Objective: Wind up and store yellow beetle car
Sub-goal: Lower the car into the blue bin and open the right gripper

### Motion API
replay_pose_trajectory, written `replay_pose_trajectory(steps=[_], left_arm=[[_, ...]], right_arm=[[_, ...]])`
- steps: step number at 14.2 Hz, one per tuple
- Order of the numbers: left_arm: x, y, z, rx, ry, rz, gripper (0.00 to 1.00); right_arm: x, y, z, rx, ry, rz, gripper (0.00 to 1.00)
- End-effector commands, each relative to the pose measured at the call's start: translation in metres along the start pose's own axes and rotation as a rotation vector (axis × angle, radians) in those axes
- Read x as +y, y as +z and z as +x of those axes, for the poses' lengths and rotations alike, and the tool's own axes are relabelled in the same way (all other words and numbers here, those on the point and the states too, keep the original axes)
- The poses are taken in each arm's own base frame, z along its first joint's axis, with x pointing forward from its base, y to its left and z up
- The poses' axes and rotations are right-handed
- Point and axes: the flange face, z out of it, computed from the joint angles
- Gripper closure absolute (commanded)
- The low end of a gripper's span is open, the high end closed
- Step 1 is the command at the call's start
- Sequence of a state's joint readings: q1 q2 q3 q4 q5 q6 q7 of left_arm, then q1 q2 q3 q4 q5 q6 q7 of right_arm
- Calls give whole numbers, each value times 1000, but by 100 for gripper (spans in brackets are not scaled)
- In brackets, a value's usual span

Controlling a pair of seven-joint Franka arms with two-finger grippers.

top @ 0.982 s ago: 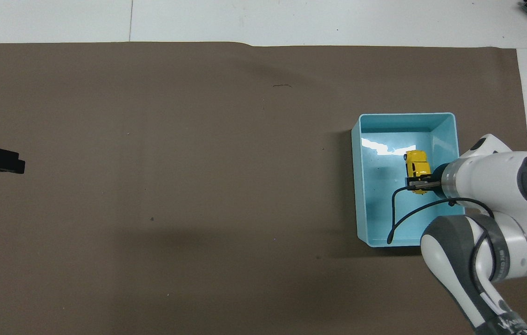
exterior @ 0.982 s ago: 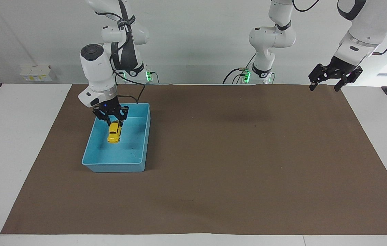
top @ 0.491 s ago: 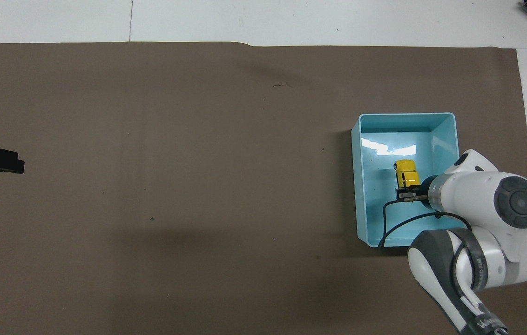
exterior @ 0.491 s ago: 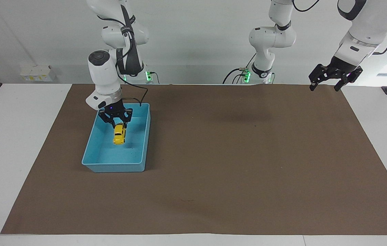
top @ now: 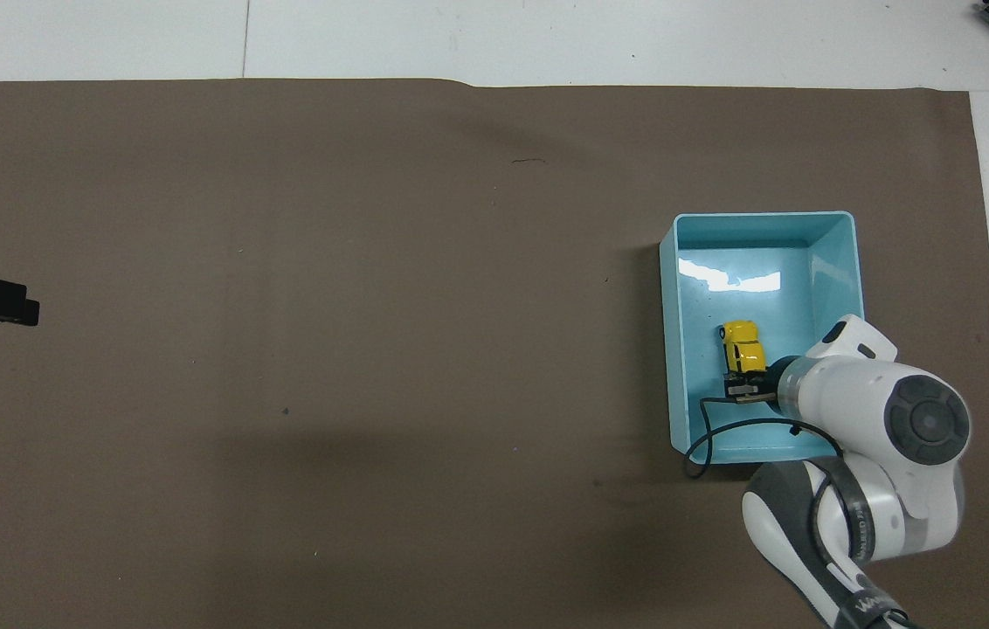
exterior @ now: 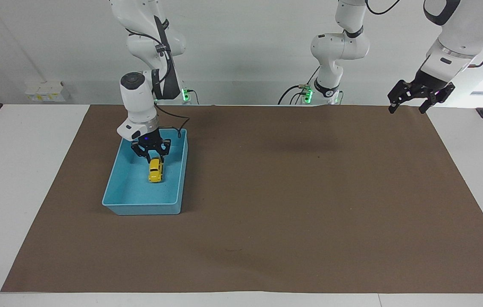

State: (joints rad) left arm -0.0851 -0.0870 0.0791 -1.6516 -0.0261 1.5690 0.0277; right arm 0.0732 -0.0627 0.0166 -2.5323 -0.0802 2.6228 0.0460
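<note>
Glossy rounded yellow beetle car (exterior: 155, 170) clamped by right gripper (exterior: 152, 158) inside smooth blue plastic bin (exterior: 113, 200) on matte brown mat (exterior: 292, 204); left gripper (exterior: 412, 104) idle, spread wide.

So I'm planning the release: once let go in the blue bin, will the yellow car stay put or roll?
The yellow car has small wheels and the blue bin has a glossy floor, so it will probably roll. It hangs tilted from the right gripper, so it may tip on landing. The bin's walls should stop it.
</note>
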Motion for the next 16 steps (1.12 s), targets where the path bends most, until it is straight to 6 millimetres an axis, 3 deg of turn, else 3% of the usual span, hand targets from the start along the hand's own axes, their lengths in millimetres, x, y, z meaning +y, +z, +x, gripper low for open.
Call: replay_pose_trajectory(steps=[1,2,3,4,5,9,14,16], left_arm=[[-4,-6,-2,-9,-14,18,0],[-4,-6,-2,-9,-14,18,0],[-3,-6,-2,-9,-12,18,0],[-3,-6,-2,-9,-12,18,0],[-4,-6,-2,-9,-15,18,0],[-3,-6,-2,-9,-12,18,0],[-3,-6,-2,-9,-12,18,0],[-4,-6,-2,-9,-15,18,0]], right_arm=[[-1,2,-4,14,-27,14,100],[0,9,-4,12,-26,15,100],[0,10,-4,15,-28,15,91],[-1,11,-4,11,-26,15,52],[1,11,-3,11,-20,15,1],[9,-16,14,13,-13,8,0],[33,-98,68,-50,28,-7,0],[54,-122,86,-76,67,-13,0]])
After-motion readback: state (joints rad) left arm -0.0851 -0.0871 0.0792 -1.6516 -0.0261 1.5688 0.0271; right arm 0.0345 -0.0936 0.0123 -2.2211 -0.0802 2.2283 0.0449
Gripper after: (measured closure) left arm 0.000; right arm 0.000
